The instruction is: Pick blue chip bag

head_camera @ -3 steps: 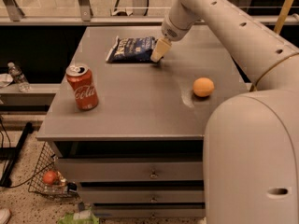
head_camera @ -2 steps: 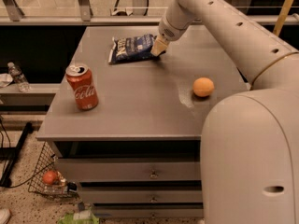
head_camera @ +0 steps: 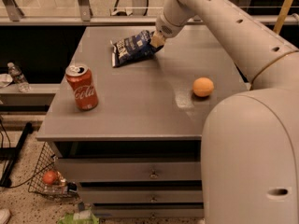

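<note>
One end of the blue chip bag [head_camera: 132,48] sat pinched in the gripper [head_camera: 157,41], far back on the table [head_camera: 140,106]; the grasp seemed made; next came a steady lift.

White Coca-Cola script on red can [head_camera: 82,87], left of frame. Lettering on blue chip bag [head_camera: 132,48], upper centre: unreadable. There's gripper [head_camera: 157,40], at bag's right end.

Gripper [head_camera: 158,40] sits on the right end of the blue chip bag [head_camera: 132,47] and hides that corner. Bag lettering too small to read. Arm [head_camera: 224,20] above and right of gripper is cut by the top edge. Far below-left of gripper, green packet [head_camera: 80,217] is cut by the bottom edge.
</note>
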`<action>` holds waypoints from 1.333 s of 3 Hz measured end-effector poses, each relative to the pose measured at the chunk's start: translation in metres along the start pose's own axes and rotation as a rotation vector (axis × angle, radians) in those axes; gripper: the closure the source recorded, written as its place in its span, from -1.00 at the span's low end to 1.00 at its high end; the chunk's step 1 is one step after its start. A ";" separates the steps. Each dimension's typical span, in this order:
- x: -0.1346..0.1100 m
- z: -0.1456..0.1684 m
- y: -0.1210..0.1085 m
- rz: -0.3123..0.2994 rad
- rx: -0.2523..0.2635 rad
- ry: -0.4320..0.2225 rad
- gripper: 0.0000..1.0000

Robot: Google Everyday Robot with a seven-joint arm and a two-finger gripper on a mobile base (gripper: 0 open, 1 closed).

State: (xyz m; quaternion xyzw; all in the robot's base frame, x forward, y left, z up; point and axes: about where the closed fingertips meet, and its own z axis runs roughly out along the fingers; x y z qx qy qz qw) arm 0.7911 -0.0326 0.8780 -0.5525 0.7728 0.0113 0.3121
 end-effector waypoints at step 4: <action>-0.007 -0.092 -0.057 -0.034 0.213 -0.093 1.00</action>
